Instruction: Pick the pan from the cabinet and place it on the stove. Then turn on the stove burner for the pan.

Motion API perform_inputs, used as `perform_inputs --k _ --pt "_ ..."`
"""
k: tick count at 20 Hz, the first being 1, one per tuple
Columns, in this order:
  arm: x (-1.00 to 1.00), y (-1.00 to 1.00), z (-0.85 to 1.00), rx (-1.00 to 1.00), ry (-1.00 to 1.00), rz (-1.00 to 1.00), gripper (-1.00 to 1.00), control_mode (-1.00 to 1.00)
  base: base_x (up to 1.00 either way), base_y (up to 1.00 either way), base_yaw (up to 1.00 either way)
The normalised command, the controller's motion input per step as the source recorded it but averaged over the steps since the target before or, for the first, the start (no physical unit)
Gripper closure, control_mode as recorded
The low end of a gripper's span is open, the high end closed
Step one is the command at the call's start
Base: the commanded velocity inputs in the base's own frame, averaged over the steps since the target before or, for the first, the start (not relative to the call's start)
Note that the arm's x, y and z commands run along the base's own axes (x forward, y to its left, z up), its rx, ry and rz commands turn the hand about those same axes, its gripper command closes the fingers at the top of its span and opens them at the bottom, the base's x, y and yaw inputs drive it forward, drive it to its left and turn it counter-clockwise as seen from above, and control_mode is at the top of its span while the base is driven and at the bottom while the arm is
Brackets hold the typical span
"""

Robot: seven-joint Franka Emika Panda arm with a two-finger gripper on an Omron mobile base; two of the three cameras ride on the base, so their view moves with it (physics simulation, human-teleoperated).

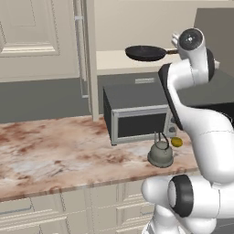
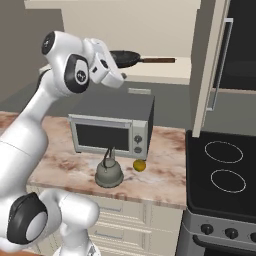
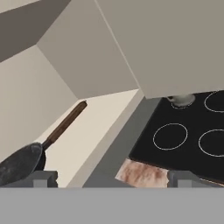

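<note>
In the left base view I saw the pan [image 1: 145, 53] sitting on the beige shelf of the open cabinet [image 1: 119, 61], at about one o'clock from the microwave [image 1: 137, 116]. My arm's wrist rose just to the right of it, covering the handle's end. A grey kettle [image 1: 161, 154] stood on the marbled counter [image 1: 59, 153] at six o'clock from the microwave, with a small yellow fruit [image 1: 177, 142] just beside it.

In the right base view the hand sat at nine o'clock from the pan [image 2: 125, 58], close against its rim; I could not tell how the jaws stood. The stove [image 2: 224, 172] lay at three o'clock from the counter [image 2: 165, 175].

In the hand view the gripper [image 3: 111, 178] had its fingertips [image 3: 43, 178] spread wide, with nothing between them. The pan [image 3: 21, 163] lay at eight o'clock, its handle pointing toward one o'clock, and the stove [image 3: 183, 140] lay at four o'clock.
</note>
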Motion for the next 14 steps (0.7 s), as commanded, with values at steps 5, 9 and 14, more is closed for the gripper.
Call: perform_inputs --k 5,9,14 --pt "0.23 -0.01 0.0 0.0 0.0 -0.02 -1.0 -1.0 0.0 0.0 0.0" --pt "0.21 0.0 0.0 0.0 0.01 0.0 -1.0 -1.0 0.0 0.0 0.0" --pt "0.12 0.0 0.0 0.0 0.0 0.0 -1.0 -1.0 0.0 0.0 0.0"
